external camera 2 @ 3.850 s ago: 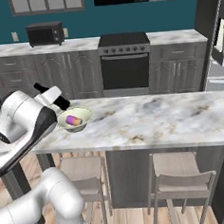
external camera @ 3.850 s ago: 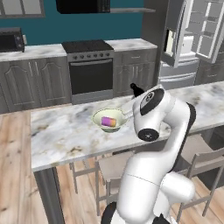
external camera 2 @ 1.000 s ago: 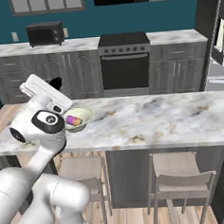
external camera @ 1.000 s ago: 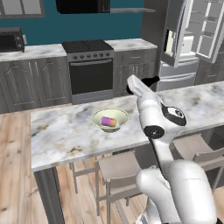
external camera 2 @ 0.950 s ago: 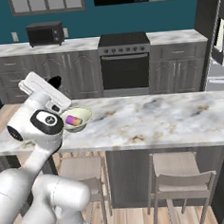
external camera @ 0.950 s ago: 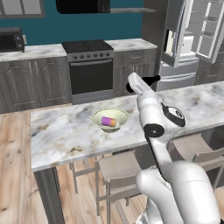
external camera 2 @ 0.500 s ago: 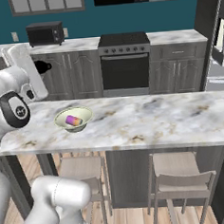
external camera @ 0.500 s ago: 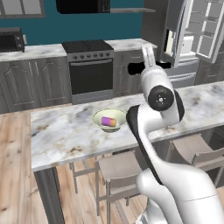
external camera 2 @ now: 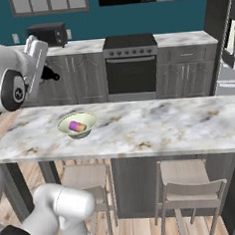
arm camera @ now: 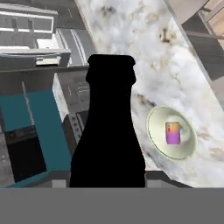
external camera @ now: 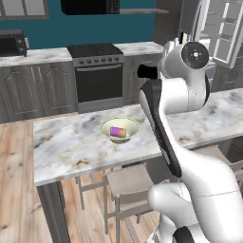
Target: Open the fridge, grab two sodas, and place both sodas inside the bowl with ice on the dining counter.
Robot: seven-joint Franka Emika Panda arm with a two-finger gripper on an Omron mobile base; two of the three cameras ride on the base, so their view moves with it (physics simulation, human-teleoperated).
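There are no words, numbers, or signs to read anywhere here. The purple can point(arm camera: 173, 133) in the bowl point(arm camera: 158, 144) has bright colors but no letters I can make out. The dark bottle point(arm camera: 109, 131) is plain black with no label. The microwave point(external camera 2: 48, 34) and the oven point(external camera 2: 131, 71) show no brand names.

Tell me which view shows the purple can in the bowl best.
The hand view: it looks down into the bowl, so the whole purple can with its orange end shows. Both base views show the can small and from the side, lying in the bowl.
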